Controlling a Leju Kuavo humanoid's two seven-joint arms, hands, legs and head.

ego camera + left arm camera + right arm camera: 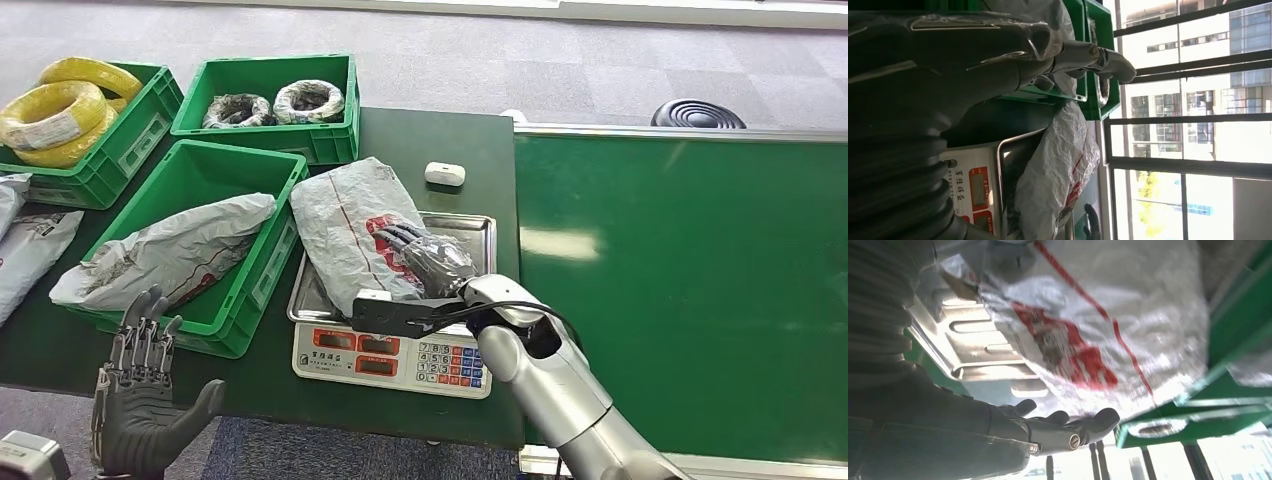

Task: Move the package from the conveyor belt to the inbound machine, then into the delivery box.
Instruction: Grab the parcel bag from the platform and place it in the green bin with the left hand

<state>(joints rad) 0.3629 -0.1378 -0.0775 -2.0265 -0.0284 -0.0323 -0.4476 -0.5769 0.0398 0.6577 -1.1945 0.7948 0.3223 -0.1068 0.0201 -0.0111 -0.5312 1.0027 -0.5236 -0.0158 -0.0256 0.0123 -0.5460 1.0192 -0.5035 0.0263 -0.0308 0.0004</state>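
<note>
A grey crumpled package (350, 220) with red print lies across the steel tray (470, 235) of the weighing scale (390, 355), its far end hanging over the tray toward the green crate (225, 320). My right hand (430, 258) is above the package's near right part with its fingers stretched out flat. In the right wrist view the fingers (1068, 427) reach toward the package's edge, with the tray showing at the upper left. My left hand (140, 400) hovers off the table's front left corner, fingers apart and holding nothing. The left wrist view looks past the left hand (998, 50) to the package (1058, 170).
The green crate holds another grey package (170, 250). Behind it stand a crate of yellow coils (60, 110) and a crate of dark coils (270, 100). A small white device (444, 174) lies beyond the scale. The green conveyor belt (680, 280) runs along the right. More packages (25, 250) lie at the left edge.
</note>
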